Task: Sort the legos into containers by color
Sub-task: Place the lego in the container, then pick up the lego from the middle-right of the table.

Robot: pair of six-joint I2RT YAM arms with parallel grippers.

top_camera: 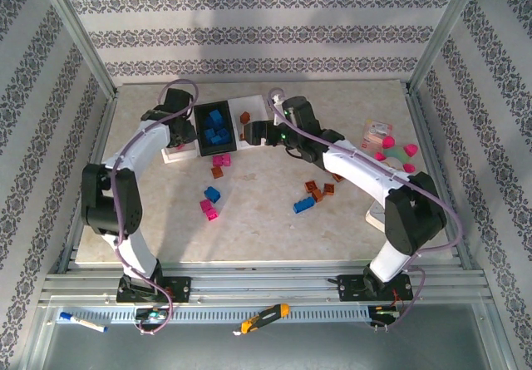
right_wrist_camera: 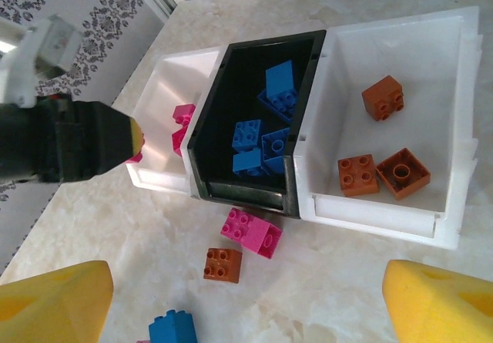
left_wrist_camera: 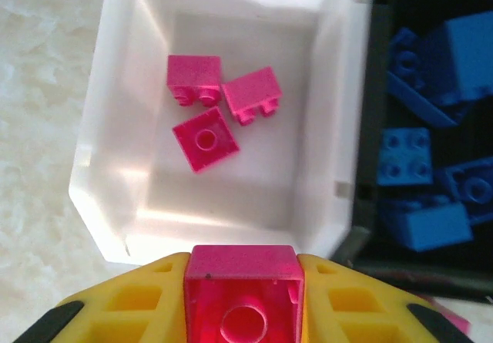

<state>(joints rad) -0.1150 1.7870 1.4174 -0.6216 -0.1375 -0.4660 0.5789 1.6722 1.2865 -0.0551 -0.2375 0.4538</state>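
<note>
Clamped magenta brick across flat sides in left gripper, just by left white tray. Judged light, stiff, slick. Had right gripper spread wide, empty, by right white tray.

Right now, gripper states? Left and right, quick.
Left gripper: closed, holding a magenta lego.
Right gripper: open, holding nothing.

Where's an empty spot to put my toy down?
The near middle of the table, between the two arm bases, is bare. So is the far right corner behind the packet. It's crowded by the trays, with loose bricks in front.
</note>
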